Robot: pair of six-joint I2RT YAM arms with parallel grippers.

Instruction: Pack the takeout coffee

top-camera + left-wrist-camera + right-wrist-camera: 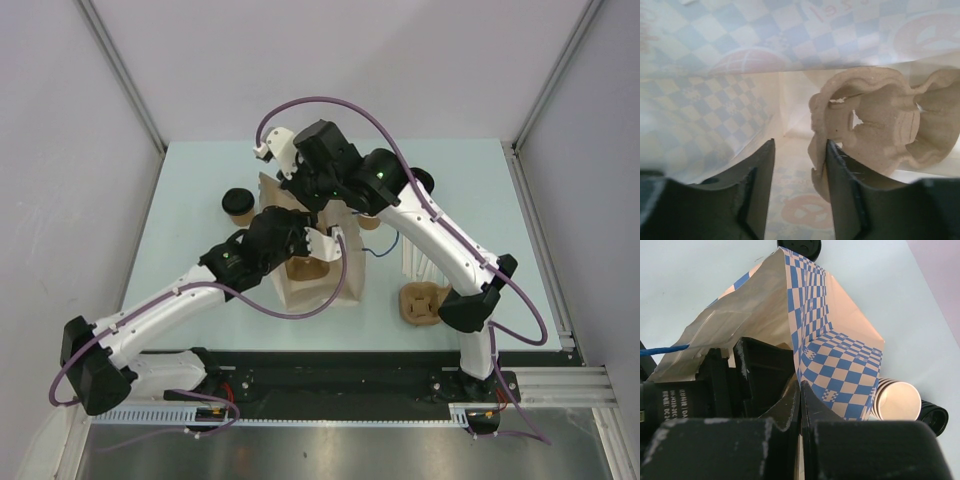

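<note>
The takeout coffee [237, 203], a tan cup with a black lid, stands on the table left of the paper bag [345, 280]; its lid [800, 246] shows beyond the bag in the right wrist view. My left gripper [300, 247] reaches into the bag's mouth. Inside, its jaws [800, 155] stand open, and a pulp cup carrier [880, 125] rests with its rim against the right finger [842, 185]. My right gripper [800, 390] is shut on the top edge of the blue-checked bag [840, 355] and holds it up.
A second pulp carrier [422, 303] lies on the table at the right, near the right arm's base. A stack of lidless cups [897, 402] and a black lid [934, 417] sit behind the bag. A blue cable [662, 351] hangs at the right of the bag.
</note>
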